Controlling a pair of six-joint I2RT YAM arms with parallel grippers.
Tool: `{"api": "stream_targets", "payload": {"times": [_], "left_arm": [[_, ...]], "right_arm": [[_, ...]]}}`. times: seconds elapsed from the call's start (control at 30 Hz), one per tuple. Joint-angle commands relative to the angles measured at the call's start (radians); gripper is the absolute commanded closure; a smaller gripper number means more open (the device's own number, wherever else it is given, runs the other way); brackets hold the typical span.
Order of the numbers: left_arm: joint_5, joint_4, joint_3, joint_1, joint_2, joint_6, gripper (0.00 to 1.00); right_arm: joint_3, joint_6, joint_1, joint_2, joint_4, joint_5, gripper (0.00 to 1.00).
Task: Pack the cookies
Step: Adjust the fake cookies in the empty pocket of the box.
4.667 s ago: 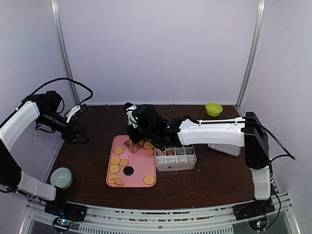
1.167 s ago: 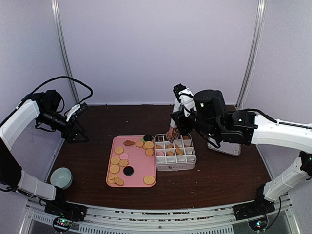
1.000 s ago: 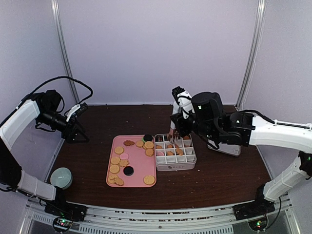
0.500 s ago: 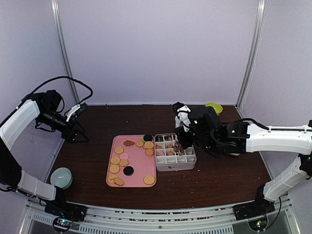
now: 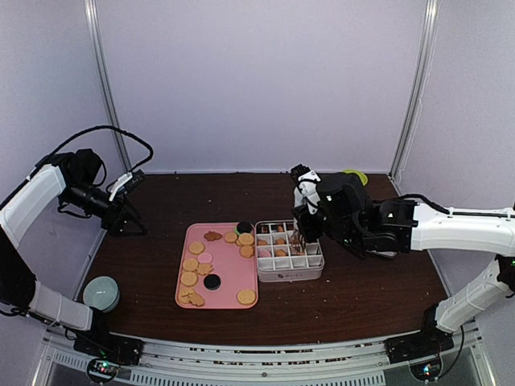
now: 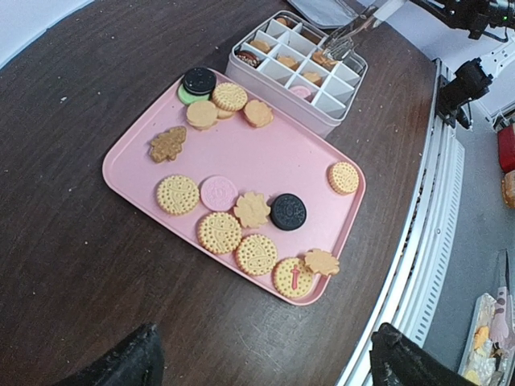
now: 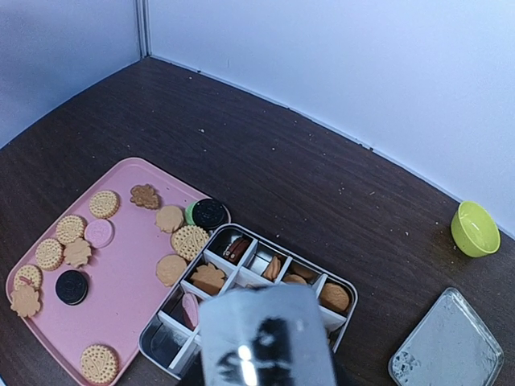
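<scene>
Several cookies (image 6: 219, 232) lie on a pink tray (image 6: 265, 153): golden rounds, flower shapes, one pink, two black. The tray (image 5: 233, 281) is left of a white divided box (image 5: 290, 273), and some of the box's cells (image 7: 208, 279) hold cookies. My right gripper (image 5: 310, 219) is shut on metal tongs (image 6: 348, 39), whose tips reach into the box's cells just right of the middle. In the right wrist view the tongs' broad end (image 7: 269, 338) hides my fingers and the box's near cells. My left gripper (image 6: 269, 362) is open and empty, far left of the tray (image 5: 129, 217).
A yellow-green bowl (image 7: 473, 228) stands at the back right. A clear lid (image 7: 447, 350) lies right of the box. A grey-green round object (image 5: 101, 292) sits at the front left. The table's metal edge rail (image 6: 422, 233) runs past the tray.
My right arm has carried the tongs from the tray's far end to the box. In the last second it shifted right and lowered over the box. The left arm has not moved.
</scene>
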Motion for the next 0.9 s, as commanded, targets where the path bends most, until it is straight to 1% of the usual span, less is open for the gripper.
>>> {"api": "stream_targets", "payload": {"times": [0.0,0.13,0.33,0.47,0.6,0.73,0.87], "left_arm": [[0.028,-0.005,0.03,0.01,0.008,0.013,0.09],[0.029,-0.006,0.032,0.01,0.011,0.014,0.09],[0.034,-0.009,0.035,0.009,0.015,0.015,0.09],[0.032,-0.011,0.032,0.01,0.012,0.018,0.09],[0.036,-0.012,0.032,0.01,0.013,0.018,0.09],[0.036,-0.012,0.038,0.01,0.02,0.012,0.09],[0.001,0.001,0.031,0.01,0.016,-0.002,0.06]], "right_arm": [[0.012,-0.004,-0.007,-0.023,0.006,0.015,0.72],[0.004,0.001,-0.007,-0.023,0.013,-0.015,0.73],[0.004,-0.008,-0.006,-0.013,0.02,-0.105,0.76],[0.005,-0.027,-0.007,-0.026,0.004,-0.09,0.77],[0.009,-0.038,-0.01,-0.043,0.004,-0.064,0.76],[0.071,-0.05,-0.008,-0.035,0.028,-0.086,0.75],[0.178,-0.072,0.028,0.035,0.046,-0.1,0.73]]}}
